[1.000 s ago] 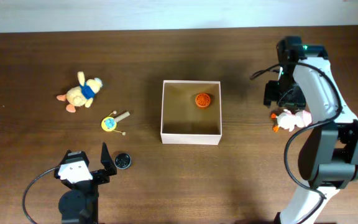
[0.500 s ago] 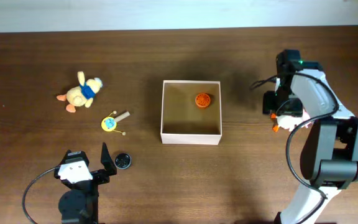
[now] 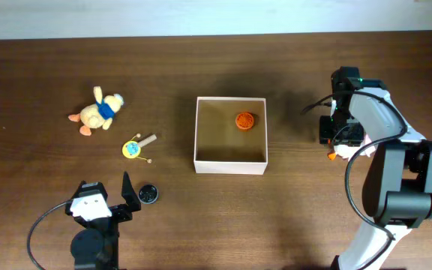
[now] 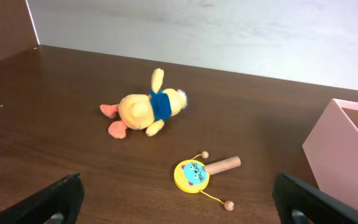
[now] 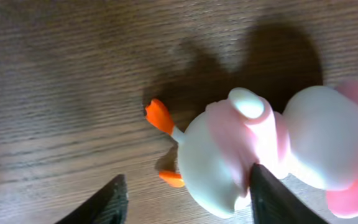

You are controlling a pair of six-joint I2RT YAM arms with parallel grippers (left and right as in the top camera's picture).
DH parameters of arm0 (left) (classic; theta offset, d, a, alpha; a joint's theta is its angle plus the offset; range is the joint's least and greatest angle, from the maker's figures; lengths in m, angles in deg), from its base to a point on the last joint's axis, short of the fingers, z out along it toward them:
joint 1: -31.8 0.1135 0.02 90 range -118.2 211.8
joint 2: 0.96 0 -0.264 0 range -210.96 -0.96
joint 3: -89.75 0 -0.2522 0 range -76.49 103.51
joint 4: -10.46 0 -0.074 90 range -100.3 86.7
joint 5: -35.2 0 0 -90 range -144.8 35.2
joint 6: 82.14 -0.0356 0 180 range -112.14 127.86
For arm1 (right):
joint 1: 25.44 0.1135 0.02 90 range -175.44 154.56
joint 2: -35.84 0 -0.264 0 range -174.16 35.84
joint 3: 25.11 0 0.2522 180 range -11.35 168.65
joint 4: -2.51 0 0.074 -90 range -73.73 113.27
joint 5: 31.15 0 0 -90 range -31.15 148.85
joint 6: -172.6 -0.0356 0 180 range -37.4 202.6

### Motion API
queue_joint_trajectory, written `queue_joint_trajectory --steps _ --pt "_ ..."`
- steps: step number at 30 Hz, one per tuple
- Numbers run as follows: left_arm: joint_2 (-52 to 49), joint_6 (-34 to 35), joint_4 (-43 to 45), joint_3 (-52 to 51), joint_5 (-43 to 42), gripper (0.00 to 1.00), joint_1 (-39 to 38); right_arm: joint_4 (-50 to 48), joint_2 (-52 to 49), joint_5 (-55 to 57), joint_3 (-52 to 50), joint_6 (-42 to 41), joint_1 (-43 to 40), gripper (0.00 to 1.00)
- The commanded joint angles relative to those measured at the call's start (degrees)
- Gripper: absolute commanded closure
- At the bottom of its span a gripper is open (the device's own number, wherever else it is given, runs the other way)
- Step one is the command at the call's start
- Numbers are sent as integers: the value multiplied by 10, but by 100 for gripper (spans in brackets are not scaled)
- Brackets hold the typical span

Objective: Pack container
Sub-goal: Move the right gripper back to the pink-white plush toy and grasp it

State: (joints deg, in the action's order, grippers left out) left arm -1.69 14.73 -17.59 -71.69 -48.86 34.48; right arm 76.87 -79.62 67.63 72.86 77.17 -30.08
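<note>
One bench [image 3: 36, 172], dark brown wood, carrying every item below

Two arms: left arm [image 3: 92, 225] at the near left edge, and right arm [image 3: 381, 127], white and black, bent over the right side of the bench

One container [image 3: 229, 166], square, shallow and open-topped, with pale walls and a tan cardboard floor; it stands flat at mid-bench, well apart from both pincers

One left pincer [image 4: 178, 196], released, fingers spread wide and holding nothing; it faces the toys on the left half of the bench

One right pincer [image 5: 191, 196], closing, low over the wood right of the container, with a finger on either side of a toy bird; one finger is at the toy's pink side, the other is clear of it with bare wood between

One plush duck [image 3: 98, 112], yellow with a blue scarf and orange feet, lying on its side at the far left

One toy bird [image 5: 229, 155], white body, pink parts, orange feet, resting on the bench

One rattle [image 3: 135, 147], a yellow disc with a blue cat face, wooden handle and two beads on strings; it lies flat between the plush duck and the left pincer

One orange ball [image 3: 245, 120], inside the container, toward its far right corner

One black round thing [image 3: 148, 194], small and unidentifiable, just beside the left pincer
</note>
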Motion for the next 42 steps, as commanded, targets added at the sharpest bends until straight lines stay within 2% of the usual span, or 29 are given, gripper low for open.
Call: queue_joint_trajectory --steps 1,12,16,20,30,36,42 --pt "4 -9 2 -4 -7 1 2 0 -1 9 -5 1 -15 50" --pt "4 -9 2 -4 -7 1 2 -12 -1 9 -41 1 -58 51" --pt "4 -9 2 -4 -7 1 2 -17 -1 9 -43 7 -60 55" --pt "4 -9 2 -4 -7 1 2 -23 -1 9 -43 7 -60 69" --pt "4 -9 2 -4 -7 1 2 -26 -1 9 -43 7 -58 96" --pt "4 -9 2 -4 -7 1 2 -8 0 5 -21 7 -53 96" --pt "4 -9 2 -4 -7 1 2 32 0 -3 58 7 -38 96"
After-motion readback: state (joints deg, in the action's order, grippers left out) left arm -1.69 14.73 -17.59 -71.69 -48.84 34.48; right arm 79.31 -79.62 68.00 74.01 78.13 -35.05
